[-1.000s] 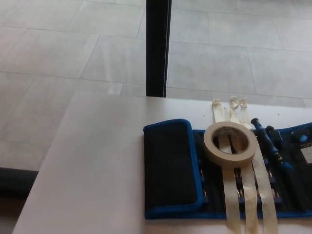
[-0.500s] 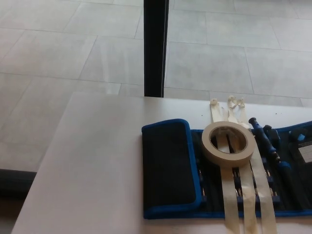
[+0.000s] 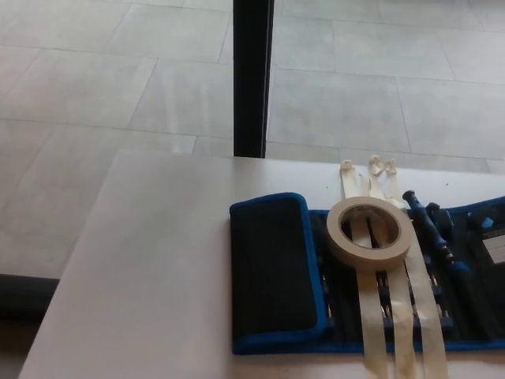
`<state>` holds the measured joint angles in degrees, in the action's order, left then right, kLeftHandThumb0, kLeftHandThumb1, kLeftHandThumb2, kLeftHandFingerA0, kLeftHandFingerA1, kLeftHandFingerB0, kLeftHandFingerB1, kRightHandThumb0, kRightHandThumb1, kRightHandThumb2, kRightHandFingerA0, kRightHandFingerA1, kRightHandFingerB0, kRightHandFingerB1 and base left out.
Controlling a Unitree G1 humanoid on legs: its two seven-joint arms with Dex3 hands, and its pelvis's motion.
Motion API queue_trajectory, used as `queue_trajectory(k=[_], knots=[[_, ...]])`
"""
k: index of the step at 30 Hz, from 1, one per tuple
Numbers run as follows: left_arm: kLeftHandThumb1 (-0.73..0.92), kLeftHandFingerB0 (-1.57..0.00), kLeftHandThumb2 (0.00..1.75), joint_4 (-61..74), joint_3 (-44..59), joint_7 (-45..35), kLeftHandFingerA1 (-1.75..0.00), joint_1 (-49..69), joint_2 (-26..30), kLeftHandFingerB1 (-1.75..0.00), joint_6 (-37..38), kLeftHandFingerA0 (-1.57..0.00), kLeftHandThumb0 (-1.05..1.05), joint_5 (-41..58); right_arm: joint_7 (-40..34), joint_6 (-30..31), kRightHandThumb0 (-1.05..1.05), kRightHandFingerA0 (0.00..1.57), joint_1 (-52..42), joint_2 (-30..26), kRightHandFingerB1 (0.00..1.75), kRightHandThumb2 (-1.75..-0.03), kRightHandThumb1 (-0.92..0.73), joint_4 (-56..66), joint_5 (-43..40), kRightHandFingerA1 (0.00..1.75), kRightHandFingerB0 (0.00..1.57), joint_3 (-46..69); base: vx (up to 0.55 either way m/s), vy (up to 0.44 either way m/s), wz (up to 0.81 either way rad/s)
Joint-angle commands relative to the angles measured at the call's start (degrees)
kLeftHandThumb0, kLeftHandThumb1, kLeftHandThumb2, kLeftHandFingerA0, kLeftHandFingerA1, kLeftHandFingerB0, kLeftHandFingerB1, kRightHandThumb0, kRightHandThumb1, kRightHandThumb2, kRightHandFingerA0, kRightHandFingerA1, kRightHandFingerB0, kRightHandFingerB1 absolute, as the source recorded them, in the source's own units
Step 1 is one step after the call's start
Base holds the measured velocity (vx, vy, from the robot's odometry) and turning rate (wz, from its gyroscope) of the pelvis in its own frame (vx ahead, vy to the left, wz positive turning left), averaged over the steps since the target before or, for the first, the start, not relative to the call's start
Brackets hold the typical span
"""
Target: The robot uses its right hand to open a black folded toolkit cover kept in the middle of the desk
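A black toolkit cover with blue trim (image 3: 272,268) lies on the white desk (image 3: 150,260), right of the middle of the view. Its left flap (image 3: 268,264) is folded over the tool row. The rest lies spread out to the right, showing small tools in slots and a blue-handled screwdriver (image 3: 434,233). A roll of beige masking tape (image 3: 368,231) rests on the kit, and three tape strips (image 3: 394,316) run across it towards the front edge. Neither of my hands shows in the head view.
A black vertical post (image 3: 252,79) stands just behind the desk's far edge. Grey tiled floor (image 3: 118,87) surrounds the desk. The desk's left edge slants down at the left, with a dark object (image 3: 28,294) low beside it.
The whole picture shifted slightly between the earliest frame and now, so the camera moved. The kit, tape roll and strips keep their places on the desk.
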<state>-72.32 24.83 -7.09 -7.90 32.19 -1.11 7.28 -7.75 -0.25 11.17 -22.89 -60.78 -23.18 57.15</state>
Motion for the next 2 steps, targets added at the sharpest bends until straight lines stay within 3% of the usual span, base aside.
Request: queue_trajectory(k=[1, 2], knots=[[0.61, -0.39, 1.01, -0.28, -0.26, 2.03, -0.73, -0.92, 1.22, -0.61, -1.90, -0.51, -0.66, 0.34, 2.94, -3.20, -0.71, 0.59, -1.77, -0.26, 0.59, -0.63, -0.76, 0.17, -1.65, 0.94, 0.32, -2.72, 0.00, 0.000, 0.00], [0.61, -0.39, 1.01, -0.28, -0.26, 2.03, -0.73, -0.92, 1.22, -0.61, -1.90, -0.51, -0.66, 0.34, 2.94, -3.20, -0.71, 0.59, -1.77, -0.26, 0.59, -0.63, -0.76, 0.17, -1.65, 0.94, 0.32, -2.72, 0.00, 0.000, 0.00]])
